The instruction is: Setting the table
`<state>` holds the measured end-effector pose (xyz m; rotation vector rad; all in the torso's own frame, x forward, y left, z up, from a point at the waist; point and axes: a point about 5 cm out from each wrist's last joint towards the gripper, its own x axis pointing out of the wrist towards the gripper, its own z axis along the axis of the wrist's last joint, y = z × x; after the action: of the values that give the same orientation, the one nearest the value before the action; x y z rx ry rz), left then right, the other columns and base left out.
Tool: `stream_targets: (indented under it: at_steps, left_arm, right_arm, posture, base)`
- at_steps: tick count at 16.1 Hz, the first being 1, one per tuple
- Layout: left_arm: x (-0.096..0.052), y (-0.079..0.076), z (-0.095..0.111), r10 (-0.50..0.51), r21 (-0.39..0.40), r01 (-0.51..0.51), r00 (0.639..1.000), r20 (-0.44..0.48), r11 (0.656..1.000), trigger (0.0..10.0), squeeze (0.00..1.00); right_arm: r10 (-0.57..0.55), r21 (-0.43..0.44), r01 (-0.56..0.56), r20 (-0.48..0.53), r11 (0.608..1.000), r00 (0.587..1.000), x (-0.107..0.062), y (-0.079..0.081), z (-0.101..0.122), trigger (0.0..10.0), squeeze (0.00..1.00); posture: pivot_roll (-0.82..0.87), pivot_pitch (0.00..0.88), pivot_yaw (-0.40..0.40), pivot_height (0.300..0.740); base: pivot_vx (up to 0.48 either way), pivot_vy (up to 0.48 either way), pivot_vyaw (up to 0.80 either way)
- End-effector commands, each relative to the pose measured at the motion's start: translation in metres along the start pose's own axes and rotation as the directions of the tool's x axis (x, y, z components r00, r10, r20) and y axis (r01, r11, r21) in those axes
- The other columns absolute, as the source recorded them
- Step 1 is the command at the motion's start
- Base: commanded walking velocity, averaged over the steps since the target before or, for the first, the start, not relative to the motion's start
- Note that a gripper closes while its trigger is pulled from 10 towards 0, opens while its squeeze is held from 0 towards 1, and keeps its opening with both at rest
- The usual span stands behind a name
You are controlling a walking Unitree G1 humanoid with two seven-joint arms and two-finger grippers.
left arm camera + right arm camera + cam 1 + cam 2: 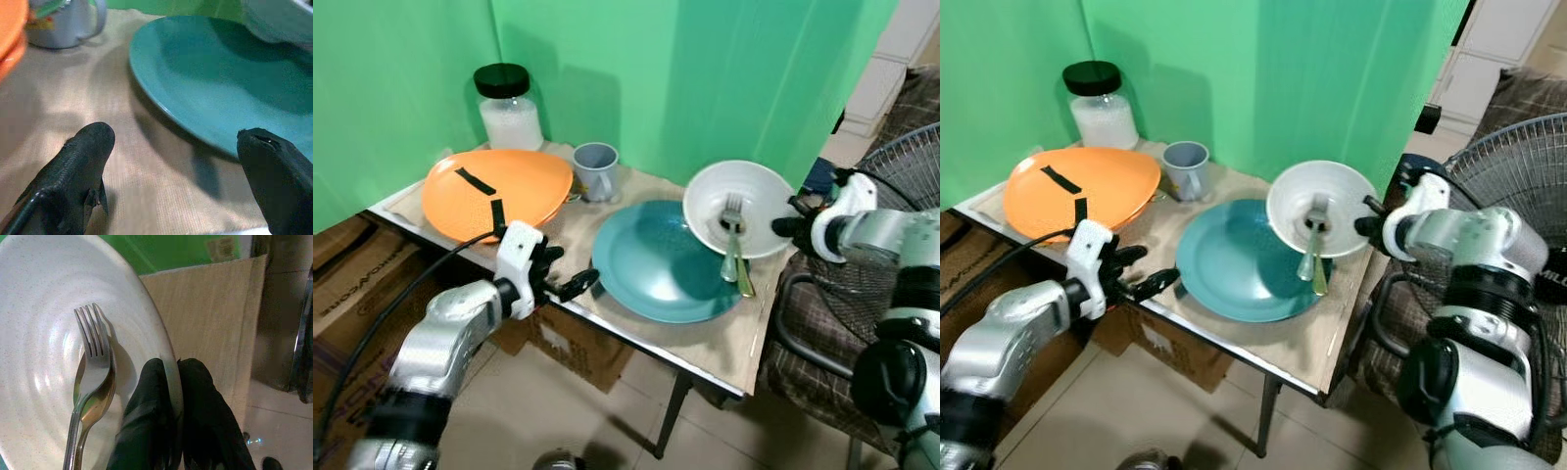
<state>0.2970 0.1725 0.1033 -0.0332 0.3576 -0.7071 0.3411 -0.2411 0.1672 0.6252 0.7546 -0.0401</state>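
The right gripper [168,382] has its jaws pinched tight on the rim of the white bowl [710,201], which is held in the air partly over the blue plate [646,264], so I think it is moving the bowl; next it must carry it gently so the fork [93,357] and spoon [95,406] inside stay put. The left gripper [181,161] holds nothing, jaws wide apart, with the blue plate just ahead. I count one table, two stacked orange plates [524,186], one blue plate, one bowl, one jar [509,108], one cup [595,169], one fork, one spoon.

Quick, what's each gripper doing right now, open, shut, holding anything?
Left gripper: open, empty, at the table edge just short of the teal plate.
Right gripper: shut on the white bowl rim; fork and spoon lie inside.
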Motion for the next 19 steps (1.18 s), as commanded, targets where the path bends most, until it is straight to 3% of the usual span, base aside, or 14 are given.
stream_targets:
  at_steps: [1,4,9,12,14,15,16,17,18,19]
  left_arm:
    - [0.002,0.002,0.002,-0.013,-0.021,0.013,1.0,0.015,1.0,10.0,0.0]
    - [0.011,0.002,0.007,-0.057,-0.106,0.063,0.997,0.059,0.992,10.0,0.0]
    - [0.029,0.004,0.007,-0.099,-0.172,0.107,0.994,0.054,0.979,10.0,0.0]
    - [0.036,0.011,0.005,-0.048,-0.239,0.043,0.999,-0.014,0.97,10.0,0.0]
    - [0.038,0.017,0.008,0.002,-0.308,-0.004,1.0,-0.006,0.951,10.0,0.0]
    - [0.039,0.02,0.013,0.01,-0.4,-0.001,1.0,0.021,0.917,10.0,0.0]
    - [0.04,0.019,0.015,-0.004,-0.443,0.018,0.999,0.032,0.896,10.0,0.0]
    - [0.041,0.016,0.017,-0.034,-0.457,0.054,0.998,0.052,0.888,10.0,0.0]
    - [0.046,0.004,0.019,-0.141,-0.47,0.163,0.987,0.082,0.868,10.0,0.0]
    - [0.049,-0.004,0.016,-0.196,-0.481,0.207,0.978,0.074,0.852,9.7,0.0]
  right_arm:
    - [0.012,0.001,-0.012,0.029,1.0,1.0,-0.007,-0.001,0.006,0.0,0.0]
    - [0.016,0.006,-0.016,0.013,1.0,1.0,-0.004,-0.001,0.0,0.0,0.0]
    - [0.044,-0.002,-0.044,0.002,0.999,0.999,-0.003,0.007,-0.005,0.0,0.0]
    - [0.044,-0.003,-0.044,0.007,0.999,0.999,-0.004,0.007,-0.005,0.0,0.0]
    - [0.044,-0.002,-0.044,0.008,0.999,0.999,-0.005,0.007,-0.005,0.0,0.0]
    - [0.045,-0.001,-0.045,0.008,0.999,0.999,-0.005,0.007,-0.005,0.0,0.0]
    - [0.045,-0.001,-0.045,0.007,0.999,0.999,-0.005,0.007,-0.005,0.0,0.0]
    - [0.046,-0.001,-0.046,0.007,0.999,0.999,-0.005,0.007,-0.005,0.0,0.0]
    - [0.047,-0.002,-0.047,0.006,0.999,0.999,-0.005,0.007,-0.006,0.0,0.0]
    - [0.049,-0.003,-0.049,0.006,0.999,0.999,-0.005,0.008,-0.006,0.0,0.0]
  posture:
    - [0.01,0.0,0.003,0.74]
    - [0.02,0.0,-0.002,0.74]
    - [0.01,0.0,0.001,0.74]
    - [0.01,0.0,0.007,0.74]
    - [0.01,0.0,0.007,0.74]
    - [0.01,0.0,0.007,0.74]
    - [0.01,0.0,0.006,0.74]
    - [0.02,0.0,0.005,0.74]
    - [0.02,0.0,0.003,0.74]
    - [0.02,0.0,0.003,0.74]
  base:
    - [0.0,0.0,0.0]
    - [0.0,0.0,0.0]
    - [0.0,0.0,0.0]
    - [0.0,0.0,0.0]
    - [0.0,0.0,0.0]
    - [0.0,0.0,0.0]
    - [0.0,0.0,0.0]
    - [0.0,0.0,0.0]
    - [0.0,0.0,0.0]
    - [0.0,0.0,0.0]
